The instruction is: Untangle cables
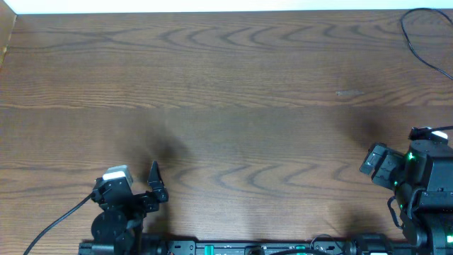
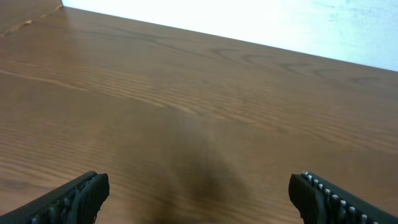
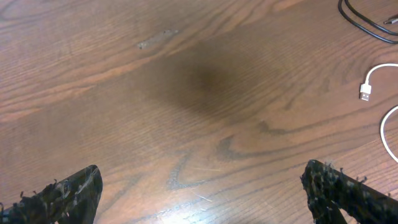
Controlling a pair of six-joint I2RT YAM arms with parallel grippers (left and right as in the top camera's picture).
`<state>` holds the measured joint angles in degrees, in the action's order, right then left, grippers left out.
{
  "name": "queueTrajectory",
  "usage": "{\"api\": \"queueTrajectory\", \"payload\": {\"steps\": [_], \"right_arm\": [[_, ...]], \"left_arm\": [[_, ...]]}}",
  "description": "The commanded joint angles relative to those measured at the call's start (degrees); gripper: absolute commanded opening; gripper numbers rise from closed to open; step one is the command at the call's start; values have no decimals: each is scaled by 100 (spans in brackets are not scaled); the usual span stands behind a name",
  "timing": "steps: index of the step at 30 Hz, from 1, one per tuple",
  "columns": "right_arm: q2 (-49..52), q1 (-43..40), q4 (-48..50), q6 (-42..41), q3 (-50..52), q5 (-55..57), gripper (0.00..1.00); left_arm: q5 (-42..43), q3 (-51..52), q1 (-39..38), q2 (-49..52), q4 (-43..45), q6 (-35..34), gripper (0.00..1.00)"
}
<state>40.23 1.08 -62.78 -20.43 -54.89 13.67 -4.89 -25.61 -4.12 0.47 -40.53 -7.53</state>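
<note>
Counts, read off my remote feeds.

- Tables: one, a brown wood-grain table [image 1: 226,85].
- End effectors: two, both black: left end effector [image 2: 199,198], right end effector [image 3: 202,196].
- Ribbed fingers [image 2: 74,198]: two per end effector, four in all.
- Cords: one thin black cord [image 3: 367,28], showing as two strands side by side in the right wrist view, and one thin white cord [image 3: 379,67].
- White rectangular plug [image 3: 365,92]: one.
- Separate white arc [image 3: 384,134] at the frame edge: one. I cannot tell whether it is the same white cord or another.
</note>
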Motion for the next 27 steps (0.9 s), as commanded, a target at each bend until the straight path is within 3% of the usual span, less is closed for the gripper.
{"api": "queueTrajectory", "payload": {"steps": [1,19,27], "right_arm": [[-22,13,-2,-76,37,11,99],[-22,13,0,-76,37,11,99],[-22,13,0,-76,37,11,99]], "left_arm": [[-72,221,31,-37,151,-28,98],[-70,1679,31,-37,1779,-31,98],[-72,1910,31,-37,1904,-28,98]]}}
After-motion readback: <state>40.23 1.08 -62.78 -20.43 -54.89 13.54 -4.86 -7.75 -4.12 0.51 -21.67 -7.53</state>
